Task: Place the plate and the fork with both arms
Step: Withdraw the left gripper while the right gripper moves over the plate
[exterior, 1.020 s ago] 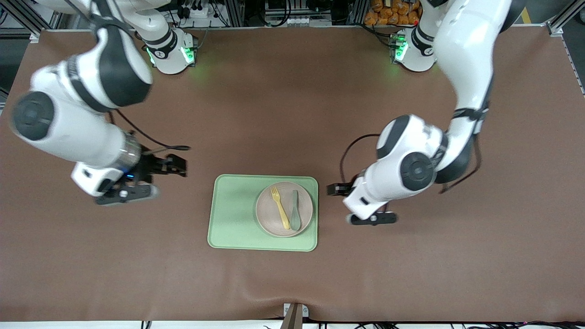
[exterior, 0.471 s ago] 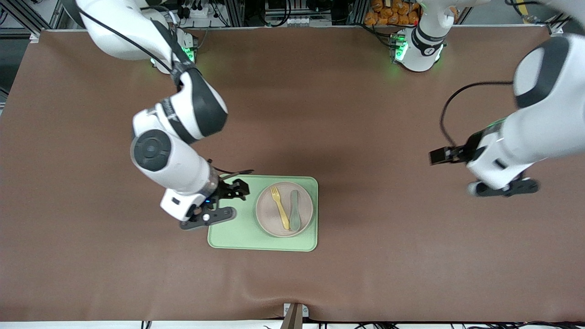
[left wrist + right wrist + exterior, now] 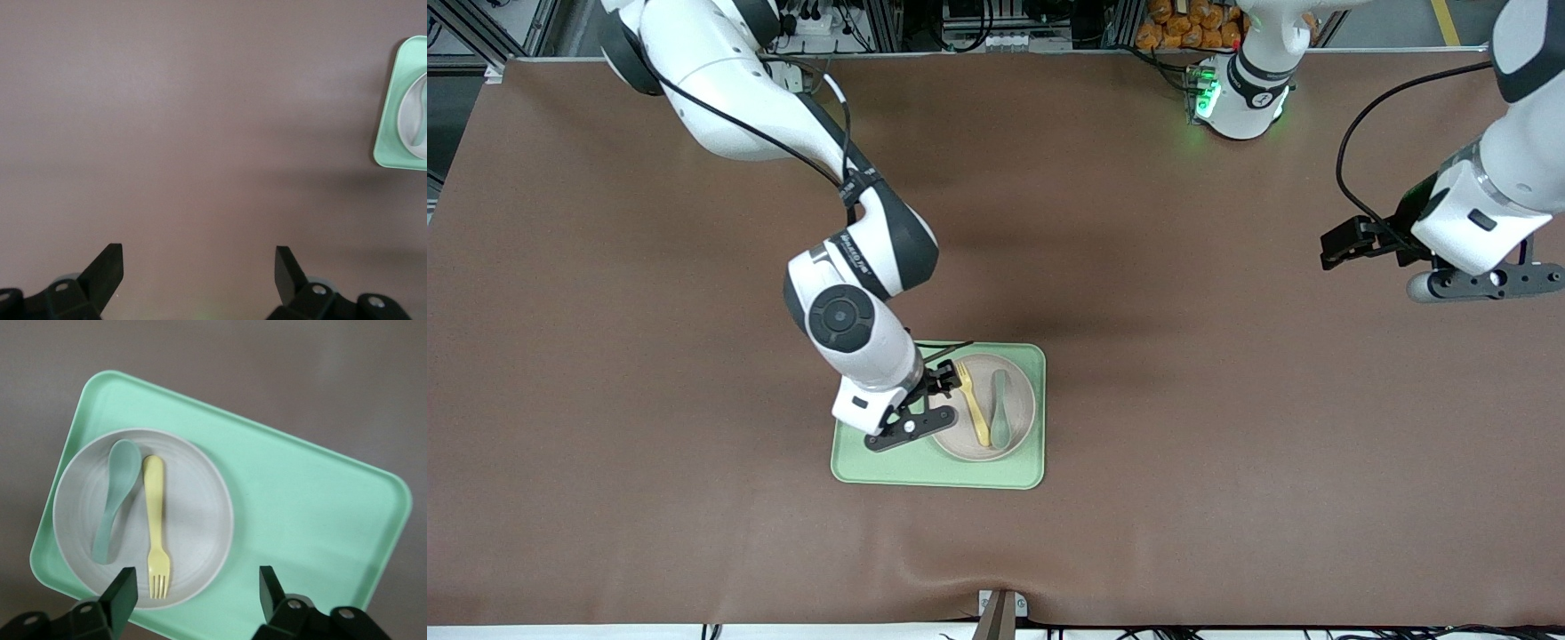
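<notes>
Two smooth utensils, fork [image 3: 972, 405] and spoon [image 3: 1000, 410], on round matte plate [image 3: 1021, 384].

The front view looks steeply down across the whole table [image 3: 1227, 498], facing the bases along its top edge. Each wrist view faces downward: the right one sits close above the tray [image 3: 300, 520], while the left one catches only that tray's edge [image 3: 390, 120].

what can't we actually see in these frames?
- Front view: the right gripper and wrist cover part of the plate rim and the tray beneath them.
- Left wrist view: the picture's edge cuts the tray and plate; the fork is out of frame.
- Right wrist view: the right gripper's height above the tray cannot be judged.
- Front view: the left gripper, waiting over bare table, is partly hidden by its own wrist.
</notes>
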{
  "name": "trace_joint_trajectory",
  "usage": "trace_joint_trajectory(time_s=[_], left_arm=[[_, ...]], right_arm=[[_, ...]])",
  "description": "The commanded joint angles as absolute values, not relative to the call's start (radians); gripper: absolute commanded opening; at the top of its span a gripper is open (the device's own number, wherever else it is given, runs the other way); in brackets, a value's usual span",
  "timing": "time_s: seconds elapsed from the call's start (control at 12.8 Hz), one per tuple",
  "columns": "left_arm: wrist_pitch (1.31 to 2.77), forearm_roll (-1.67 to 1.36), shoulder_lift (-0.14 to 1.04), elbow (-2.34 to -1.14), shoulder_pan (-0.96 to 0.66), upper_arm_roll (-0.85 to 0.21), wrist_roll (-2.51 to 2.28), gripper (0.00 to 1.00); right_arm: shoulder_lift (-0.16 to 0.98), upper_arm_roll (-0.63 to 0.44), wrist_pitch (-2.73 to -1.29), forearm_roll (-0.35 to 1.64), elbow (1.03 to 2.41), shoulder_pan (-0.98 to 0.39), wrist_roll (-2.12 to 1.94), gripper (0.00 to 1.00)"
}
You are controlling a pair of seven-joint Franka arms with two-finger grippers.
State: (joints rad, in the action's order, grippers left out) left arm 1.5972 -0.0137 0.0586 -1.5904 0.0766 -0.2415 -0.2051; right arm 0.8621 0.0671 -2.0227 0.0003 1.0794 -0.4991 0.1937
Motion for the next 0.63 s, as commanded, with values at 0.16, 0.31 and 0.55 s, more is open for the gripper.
trace_joint_trajectory(time_s=[0.16,0.31,0.55], left_arm=[[1.643,0.003,-0.012,-1.671,0.101,-0.242,-0.163,1.0],[1.634,0.006,-0.014,-1.645,0.101,-0.239,-0.178,1.0],[1.582,0.008,-0.009,-1.574,0.103,-0.236,-0.17,1.0]], right_arm=[[0.954,0.051,-2.08,-0.049,1.026,-0.555,0.23,0.7],[0.979,0.017,-2.12,-0.049,1.031,-0.584,0.245,0.7],[1.014,0.005,-2.164,-0.049,1.032,-0.597,0.249,0.57]])
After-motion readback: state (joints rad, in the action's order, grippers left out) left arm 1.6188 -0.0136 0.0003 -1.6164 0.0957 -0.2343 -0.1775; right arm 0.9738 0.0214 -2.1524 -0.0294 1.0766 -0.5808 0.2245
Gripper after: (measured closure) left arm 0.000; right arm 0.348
